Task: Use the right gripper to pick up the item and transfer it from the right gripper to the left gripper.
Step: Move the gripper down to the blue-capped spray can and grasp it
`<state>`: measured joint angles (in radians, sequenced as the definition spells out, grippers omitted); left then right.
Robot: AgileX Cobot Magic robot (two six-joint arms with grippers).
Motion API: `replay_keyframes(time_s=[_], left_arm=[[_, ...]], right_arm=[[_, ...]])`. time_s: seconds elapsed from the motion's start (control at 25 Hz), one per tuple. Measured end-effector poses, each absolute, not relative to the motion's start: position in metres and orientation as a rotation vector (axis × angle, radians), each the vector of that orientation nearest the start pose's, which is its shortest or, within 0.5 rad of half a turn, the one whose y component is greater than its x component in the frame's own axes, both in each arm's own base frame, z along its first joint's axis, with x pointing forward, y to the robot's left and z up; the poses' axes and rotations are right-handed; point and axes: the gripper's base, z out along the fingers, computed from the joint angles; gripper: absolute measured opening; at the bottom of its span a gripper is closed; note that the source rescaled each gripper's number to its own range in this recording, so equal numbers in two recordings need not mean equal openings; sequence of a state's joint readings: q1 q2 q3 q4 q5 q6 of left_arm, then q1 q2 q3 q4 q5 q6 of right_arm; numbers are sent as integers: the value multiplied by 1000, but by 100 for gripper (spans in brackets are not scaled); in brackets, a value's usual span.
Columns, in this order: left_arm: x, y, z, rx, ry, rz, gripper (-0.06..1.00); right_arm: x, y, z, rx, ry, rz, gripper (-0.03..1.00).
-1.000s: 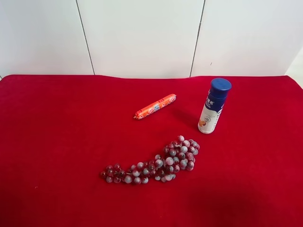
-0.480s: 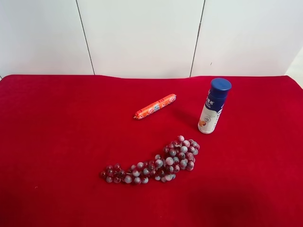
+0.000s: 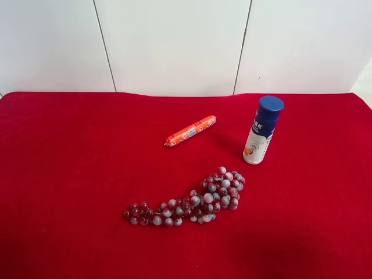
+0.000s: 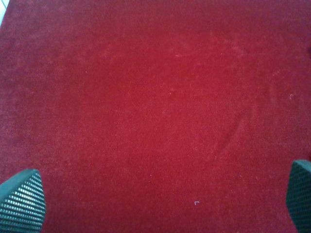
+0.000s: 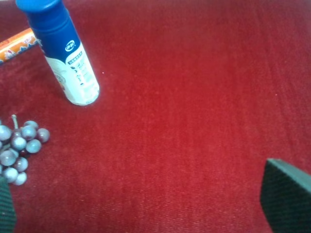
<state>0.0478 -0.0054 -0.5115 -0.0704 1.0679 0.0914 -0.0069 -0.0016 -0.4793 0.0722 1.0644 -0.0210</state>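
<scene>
The item, a white bottle (image 3: 263, 130) with a dark blue cap and blue upper label, stands upright on the red cloth (image 3: 70, 174) toward the right. It also shows in the right wrist view (image 5: 65, 53). No arm shows in the exterior high view. My right gripper (image 5: 146, 204) is open and empty, well apart from the bottle; only its fingertips (image 5: 286, 196) show. My left gripper (image 4: 160, 199) is open and empty over bare red cloth, with only its fingertips (image 4: 22, 201) in view.
An orange sausage stick (image 3: 190, 131) lies left of the bottle. A bunch of red-grey grapes (image 3: 192, 200) lies in front of both, and part of it shows in the right wrist view (image 5: 19, 148). A white panelled wall (image 3: 174, 40) stands behind the table.
</scene>
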Motion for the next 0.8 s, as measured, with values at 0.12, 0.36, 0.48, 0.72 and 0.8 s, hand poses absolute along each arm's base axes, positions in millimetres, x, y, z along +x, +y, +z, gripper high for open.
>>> replay_keyframes(time_s=[0.12,0.36,0.48,0.72,0.8], left_arm=[[-7,-6,280,49,2032,3,100],[-7,-6,280,49,2032,3,100],[-7,-6,280,49,2032,3,100],[-7,-6,280,49,2032,3,100],[-7,-6,280,49,2032,3,100]], right_arm=[[-2,8,280,-19,2084,98,100],[39,7,337,-14,2205,96,100],[71,7,367,-12,2252,98,100],[143,18,398,-110,2384,128,100],[168,28,396,-185,2462,130,100]])
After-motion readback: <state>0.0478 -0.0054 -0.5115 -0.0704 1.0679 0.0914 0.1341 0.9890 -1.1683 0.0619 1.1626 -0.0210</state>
